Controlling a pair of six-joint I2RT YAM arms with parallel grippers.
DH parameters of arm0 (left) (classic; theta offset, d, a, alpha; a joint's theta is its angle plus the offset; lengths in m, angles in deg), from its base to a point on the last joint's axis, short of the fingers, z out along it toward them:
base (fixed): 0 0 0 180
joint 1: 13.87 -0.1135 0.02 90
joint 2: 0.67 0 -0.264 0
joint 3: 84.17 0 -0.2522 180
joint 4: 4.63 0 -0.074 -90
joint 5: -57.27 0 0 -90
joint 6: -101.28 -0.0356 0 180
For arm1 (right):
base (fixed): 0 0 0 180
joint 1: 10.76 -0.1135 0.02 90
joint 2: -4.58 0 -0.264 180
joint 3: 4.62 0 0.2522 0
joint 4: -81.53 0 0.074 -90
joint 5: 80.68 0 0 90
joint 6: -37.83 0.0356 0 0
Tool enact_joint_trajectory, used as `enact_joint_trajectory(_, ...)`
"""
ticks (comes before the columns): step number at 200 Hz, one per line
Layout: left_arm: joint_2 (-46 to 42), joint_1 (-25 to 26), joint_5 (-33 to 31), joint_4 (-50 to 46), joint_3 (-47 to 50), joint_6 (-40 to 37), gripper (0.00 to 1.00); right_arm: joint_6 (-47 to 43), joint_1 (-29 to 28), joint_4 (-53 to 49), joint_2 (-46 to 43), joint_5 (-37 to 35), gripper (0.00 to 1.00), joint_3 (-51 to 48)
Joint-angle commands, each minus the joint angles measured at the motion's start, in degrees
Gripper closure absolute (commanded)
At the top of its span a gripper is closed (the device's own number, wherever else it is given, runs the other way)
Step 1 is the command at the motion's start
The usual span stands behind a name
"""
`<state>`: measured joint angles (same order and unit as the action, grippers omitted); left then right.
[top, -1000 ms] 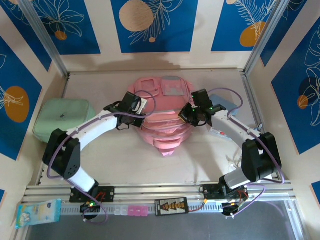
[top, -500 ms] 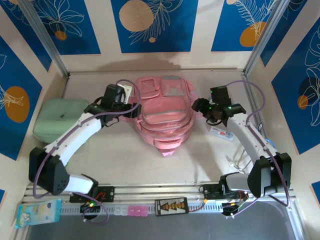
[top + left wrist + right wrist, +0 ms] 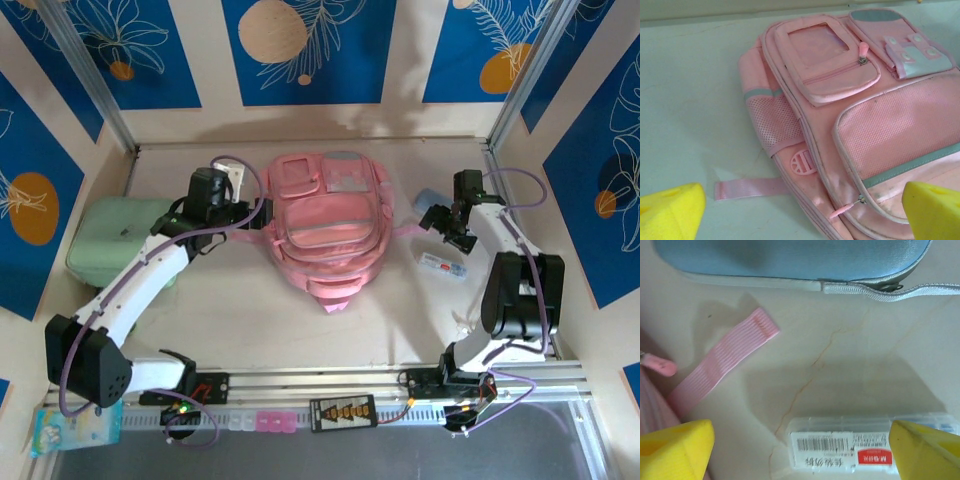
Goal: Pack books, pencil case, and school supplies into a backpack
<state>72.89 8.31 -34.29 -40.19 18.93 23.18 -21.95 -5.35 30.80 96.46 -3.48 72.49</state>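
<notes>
One backpack [image 3: 328, 225] lies flat, pockets up, at the middle of the table [image 3: 250, 310], nearer the far wall. One pencil case [image 3: 432, 200] lies just right of it. One small clear box [image 3: 441, 265] with a barcode and red label sits nearer than the case. One green case [image 3: 120, 235] lies at the left wall. One tissue pack [image 3: 75, 425] sits beyond the rail [image 3: 330, 385], at the near left corner.

There are two grippers. The left gripper [image 3: 248, 207] hangs at the backpack's left edge, its jaws spread wide and holding nothing. In the left wrist view its fingertips [image 3: 670, 210] frame the bag's side mesh, a loose strap [image 3: 745, 189] and two zip pulls. The right gripper [image 3: 443, 222] is over the gap between pencil case and box, jaws also spread wide and empty. In the right wrist view the pencil case [image 3: 790, 260] lies along the top, the box [image 3: 840, 447] lies at the bottom between the fingertips [image 3: 675, 447], and a pink strap end [image 3: 725, 360] lies on bare table between them.

Bare table runs from the backpack's near edge to the rail. The right side is tighter: case, box and the right arm's base sit close to the right wall. On the left, the green case takes up the space between the left arm and the wall.
</notes>
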Motion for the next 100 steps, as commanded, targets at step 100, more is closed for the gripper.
enact_joint_trajectory(100,2.8,-1.1,6.0,2.6,1.2,-0.4,0.0,0.7,1.2,0.4,5.1,2.8,0.08,-4.4)
